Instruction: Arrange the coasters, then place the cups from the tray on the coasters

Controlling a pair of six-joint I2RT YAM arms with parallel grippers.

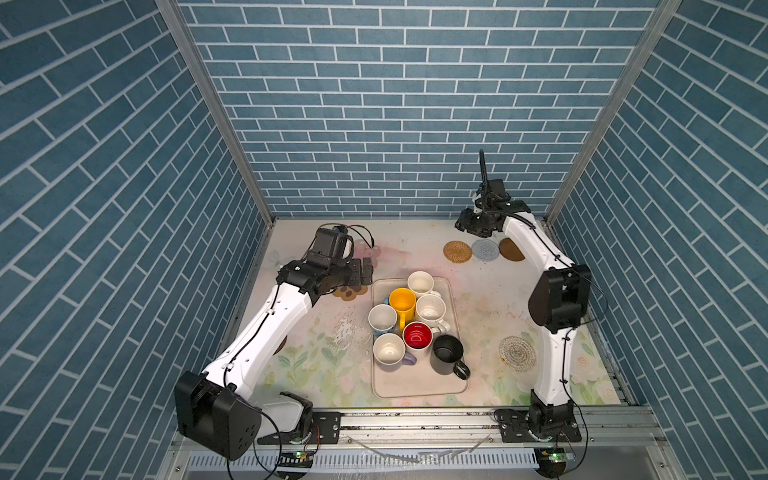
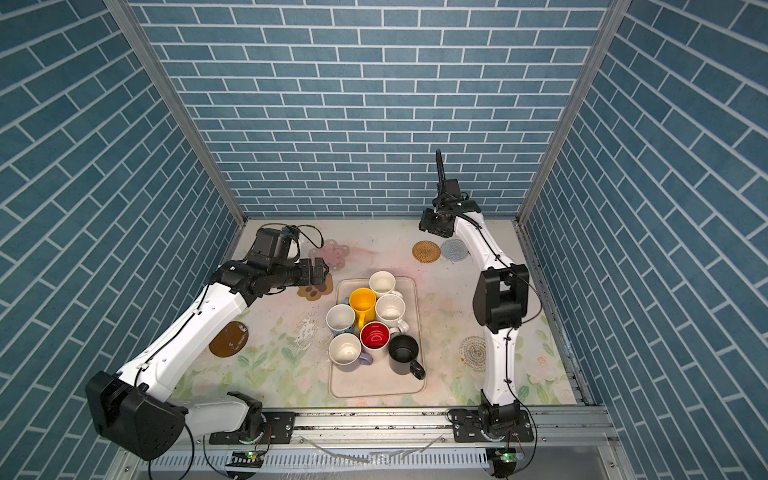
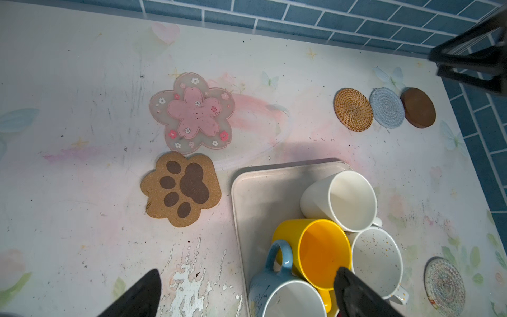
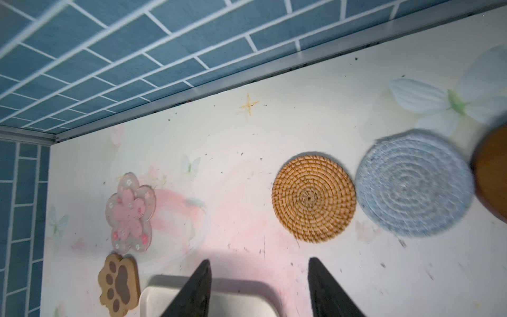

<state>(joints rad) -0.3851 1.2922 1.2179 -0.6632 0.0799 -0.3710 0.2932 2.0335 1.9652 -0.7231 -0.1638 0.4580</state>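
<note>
Blue brick walls (image 1: 395,104) ring a scuffed floral tablecloth (image 1: 316,353); left gripper (image 3: 248,270) gapes empty near tray (image 1: 419,392), right gripper (image 4: 259,260) gapes empty near rattan coaster (image 1: 457,252).

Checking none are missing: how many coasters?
7: rattan, blue knit, brown disc rowed far right; pink flower, paw left of tray; second brown disc by left arm; clear round near right.

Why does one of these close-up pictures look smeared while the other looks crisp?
Right wrist view: smeared as if by motion, most on the pale blue knit coaster and the brown disc at the picture's edge. Left wrist view: crisp, with grain showing on the paw coaster. Both top views: sharp and evenly lit.
</note>
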